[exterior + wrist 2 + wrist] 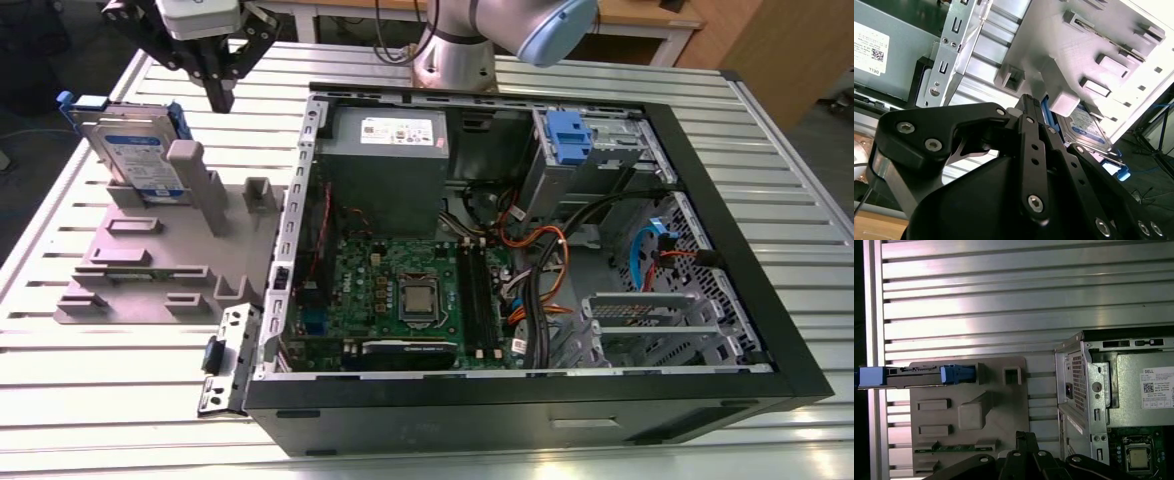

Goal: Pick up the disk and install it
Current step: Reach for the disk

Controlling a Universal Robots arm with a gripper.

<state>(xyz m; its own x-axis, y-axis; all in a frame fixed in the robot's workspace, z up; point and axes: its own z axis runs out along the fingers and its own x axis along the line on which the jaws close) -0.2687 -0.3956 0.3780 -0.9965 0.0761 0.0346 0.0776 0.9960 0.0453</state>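
Exterior view: a grey fixture plate [147,270] lies on the slatted metal table [94,400], beside the open computer case [534,405]. The disk [134,150] stands on edge in a slot at the end of the fixture nearest the arm's base, label face showing and blue carrier tabs projecting at its ends. The gripper [220,98] hangs above that same end of the fixture, on its case side, near the disk but apart from it. Its fingertips appear pressed together with nothing between them, though the tips are small here. The grey power-supply box [387,160] sits inside the case, across the case wall from the fixture.

Wrist views: the gripper [1025,436] [1030,100] points toward the fixture [969,415] [1079,45]; the disk [914,372] [1089,127] rests in its slot, untouched
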